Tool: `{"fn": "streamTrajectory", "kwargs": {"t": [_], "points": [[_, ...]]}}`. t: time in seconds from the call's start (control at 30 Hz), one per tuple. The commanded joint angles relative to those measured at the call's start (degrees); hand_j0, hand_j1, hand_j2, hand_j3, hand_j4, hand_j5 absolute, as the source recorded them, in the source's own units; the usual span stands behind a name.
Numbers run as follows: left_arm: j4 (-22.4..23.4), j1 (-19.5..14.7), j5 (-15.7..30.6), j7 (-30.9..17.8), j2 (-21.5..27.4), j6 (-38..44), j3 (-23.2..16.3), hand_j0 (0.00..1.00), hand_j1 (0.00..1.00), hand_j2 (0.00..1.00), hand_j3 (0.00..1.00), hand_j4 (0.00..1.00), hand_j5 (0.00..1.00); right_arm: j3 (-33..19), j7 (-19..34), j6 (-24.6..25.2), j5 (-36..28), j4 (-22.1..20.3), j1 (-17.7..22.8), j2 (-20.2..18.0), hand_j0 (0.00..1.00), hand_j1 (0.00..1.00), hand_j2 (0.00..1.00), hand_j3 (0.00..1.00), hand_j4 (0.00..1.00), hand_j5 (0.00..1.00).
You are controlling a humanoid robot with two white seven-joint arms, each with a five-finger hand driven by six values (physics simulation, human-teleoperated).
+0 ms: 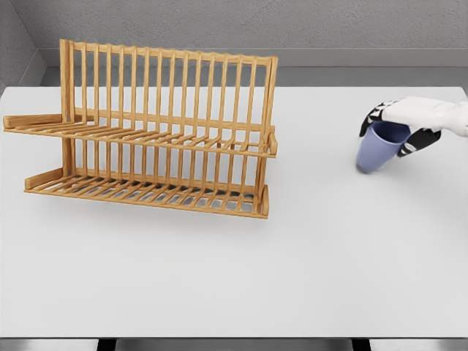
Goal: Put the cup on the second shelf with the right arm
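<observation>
1. Here the right hand (pixel 409 124) comes in from the right edge and sits over the rim of the lilac cup (pixel 379 148), its dark fingers (pixel 370 117) curled round the upper wall, so it grips the cup from above.
2. The cup hangs tilted beneath the hand, its base toward the hand's lower left; whether the base touches the worktop (pixel 234 278) or is just clear of it I cannot tell.
3. I judge the step to be the pickup or the very start of the carry; the placing is not yet done.
4. The wooden dish rack (pixel 157 131) stands well apart, far to the hand's left, with two slatted shelves, one above the other, both bare.
5. The next move calls for lifting the cup clear and carrying it leftward, high enough to pass the rack's front lip, then lowering it on the slats.
6. The worktop is plain white and matte; behind it stands a grey wall. The left arm is out of view.
</observation>
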Motion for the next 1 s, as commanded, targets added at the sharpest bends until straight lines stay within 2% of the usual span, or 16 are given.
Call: {"fn": "streamTrajectory", "kwargs": {"t": [0.0,0.13,0.33,0.83,0.97], "points": [[0.0,0.0,0.0,0.0,0.0,0.0,0.0,1.00,1.00,1.00,1.00,1.00,1.00,-0.5,0.0,0.0,-0.4,-0.5,-0.3,-0.2,0.61,0.61,0.61,0.61,0.61,0.61],[0.0,0.0,0.0,0.0,0.0,0.0,0.0,1.00,1.00,1.00,1.00,1.00,1.00,-0.5,0.0,0.4,-0.5,-1.9,-1.3,-0.4,0.61,0.61,0.61,0.61,0.61,0.61],[0.0,0.0,0.0,0.0,0.0,0.0,0.0,1.00,1.00,1.00,1.00,1.00,1.00,-5.2,0.0,0.0,-0.6,-4.5,-1.2,-1.0,0.61,0.61,0.61,0.61,0.61,0.61],[0.0,0.0,0.0,0.0,0.0,0.0,0.0,1.00,1.00,1.00,1.00,1.00,1.00,-6.3,0.0,0.6,-0.4,-18.6,-1.9,-2.3,0.61,0.61,0.61,0.61,0.61,0.61],[0.0,0.0,0.0,0.0,0.0,0.0,0.0,1.00,1.00,1.00,1.00,1.00,1.00,-6.3,0.0,0.5,-0.4,-21.0,-2.2,-2.1,0.61,0.61,0.61,0.61,0.61,0.61]]}}
